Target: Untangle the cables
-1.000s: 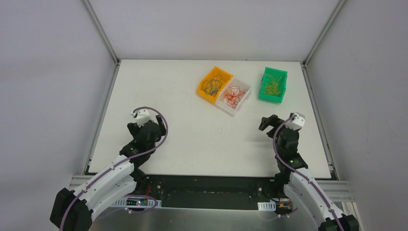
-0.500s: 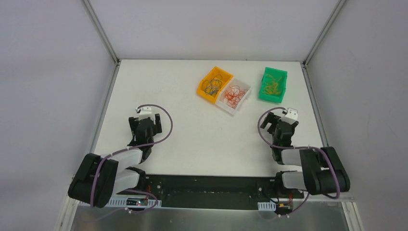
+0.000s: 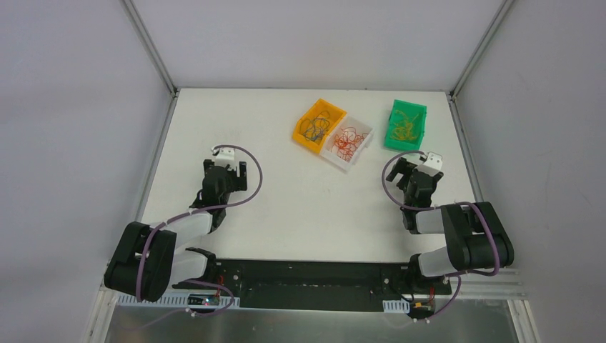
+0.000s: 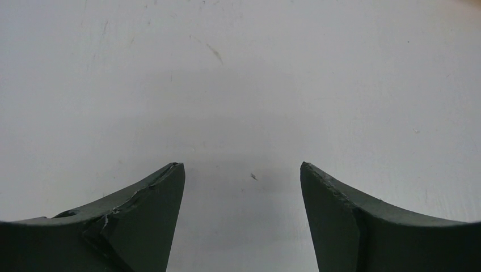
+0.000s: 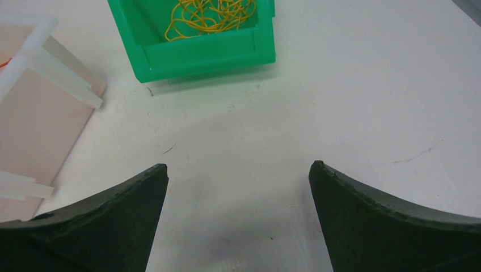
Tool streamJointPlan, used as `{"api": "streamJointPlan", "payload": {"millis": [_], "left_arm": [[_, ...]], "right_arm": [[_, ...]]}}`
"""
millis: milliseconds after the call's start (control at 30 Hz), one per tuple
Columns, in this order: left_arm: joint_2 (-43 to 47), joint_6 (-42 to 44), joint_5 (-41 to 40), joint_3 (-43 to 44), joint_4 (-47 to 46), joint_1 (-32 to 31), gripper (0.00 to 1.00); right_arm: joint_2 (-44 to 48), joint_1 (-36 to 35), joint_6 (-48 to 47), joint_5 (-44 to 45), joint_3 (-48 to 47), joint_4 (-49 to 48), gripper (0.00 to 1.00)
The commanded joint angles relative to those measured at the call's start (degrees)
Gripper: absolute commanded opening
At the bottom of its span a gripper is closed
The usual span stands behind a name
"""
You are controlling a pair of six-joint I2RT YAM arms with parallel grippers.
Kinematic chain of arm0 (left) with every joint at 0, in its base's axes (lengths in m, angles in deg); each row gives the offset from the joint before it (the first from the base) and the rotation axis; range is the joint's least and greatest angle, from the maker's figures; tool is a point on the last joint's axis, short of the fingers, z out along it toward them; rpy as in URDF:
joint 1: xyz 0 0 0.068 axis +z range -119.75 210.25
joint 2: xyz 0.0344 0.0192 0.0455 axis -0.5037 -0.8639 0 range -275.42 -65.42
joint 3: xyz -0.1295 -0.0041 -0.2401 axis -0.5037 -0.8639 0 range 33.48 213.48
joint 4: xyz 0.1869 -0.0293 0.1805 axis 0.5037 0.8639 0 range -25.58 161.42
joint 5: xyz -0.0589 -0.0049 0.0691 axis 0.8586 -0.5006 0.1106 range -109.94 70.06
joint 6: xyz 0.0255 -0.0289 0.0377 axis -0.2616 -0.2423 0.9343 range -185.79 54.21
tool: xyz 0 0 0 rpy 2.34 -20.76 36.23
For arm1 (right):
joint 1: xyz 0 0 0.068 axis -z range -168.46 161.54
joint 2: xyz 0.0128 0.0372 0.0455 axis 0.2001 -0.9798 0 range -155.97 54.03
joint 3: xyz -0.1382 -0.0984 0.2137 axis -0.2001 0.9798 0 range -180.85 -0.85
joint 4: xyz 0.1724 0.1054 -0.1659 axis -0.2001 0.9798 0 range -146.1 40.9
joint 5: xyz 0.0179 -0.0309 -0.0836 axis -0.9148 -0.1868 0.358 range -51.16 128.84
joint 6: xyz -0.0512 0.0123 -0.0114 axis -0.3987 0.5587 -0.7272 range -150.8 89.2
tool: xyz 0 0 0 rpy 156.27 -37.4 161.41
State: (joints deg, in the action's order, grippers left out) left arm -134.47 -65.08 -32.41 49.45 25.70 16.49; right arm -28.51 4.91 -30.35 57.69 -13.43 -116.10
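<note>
Robot lab test cell: white tabletop (image 3: 286,207) boxed in by plain pale panels (image 3: 71,143) on aluminium extrusion posts (image 3: 148,43), left arm (image 3: 175,232) and right arm (image 3: 464,239) bolted to a black base rail (image 3: 307,275) with exposed wiring (image 3: 207,300), cables (image 5: 210,17) sorted by colour into small orange bin (image 3: 305,141), white bin (image 3: 337,160), green bin (image 3: 400,145)

Left arm (image 3: 187,225) and right arm (image 3: 464,232) fold sharply at the elbow. Left tool (image 4: 242,167) and right tool (image 5: 238,165) point mostly forward, jaws spread wide.
</note>
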Motion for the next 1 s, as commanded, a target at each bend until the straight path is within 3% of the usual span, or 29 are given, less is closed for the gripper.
{"api": "streamJointPlan", "payload": {"millis": [0,133,267,333,433,733,867,967], "left_arm": [[1.78,-0.53,-3.63,-1.3,-3.93,0.65,0.77],[2.93,-5.27,-11.53,-2.32,-4.48,0.66,0.76],[0.05,-8.84,-19.96,2.82,2.94,0.66,0.74],[-0.92,-9.68,-24.32,6.64,8.54,-0.25,0.79],[0.16,-9.85,-28.56,7.01,8.59,-1.68,0.83],[4.12,-8.96,-27.2,3.92,5.4,-1.71,0.84],[5.15,-11.03,-31.68,3.33,4.74,-1.71,0.84],[4.07,-9.25,-28.82,4.1,5.1,-1.78,0.74]], "right_arm": [[0.33,0.56,0.85,0.4,-1.11,-1.49,1.0],[0.35,0.64,0.87,0.25,-1.22,-1.35,1.0],[0.31,0.63,0.94,0.27,-1.25,-1.34,1.0],[0.31,0.65,0.96,0.15,-1.29,-1.34,1.0],[0.36,0.67,0.96,0.15,-1.3,-1.34,1.0],[0.35,0.73,0.97,0.22,-1.31,-1.26,1.0],[0.34,0.7,0.97,0.2,-1.31,-1.3,0.99],[0.34,0.66,0.96,0.16,-1.31,-1.28,1.0]]}}
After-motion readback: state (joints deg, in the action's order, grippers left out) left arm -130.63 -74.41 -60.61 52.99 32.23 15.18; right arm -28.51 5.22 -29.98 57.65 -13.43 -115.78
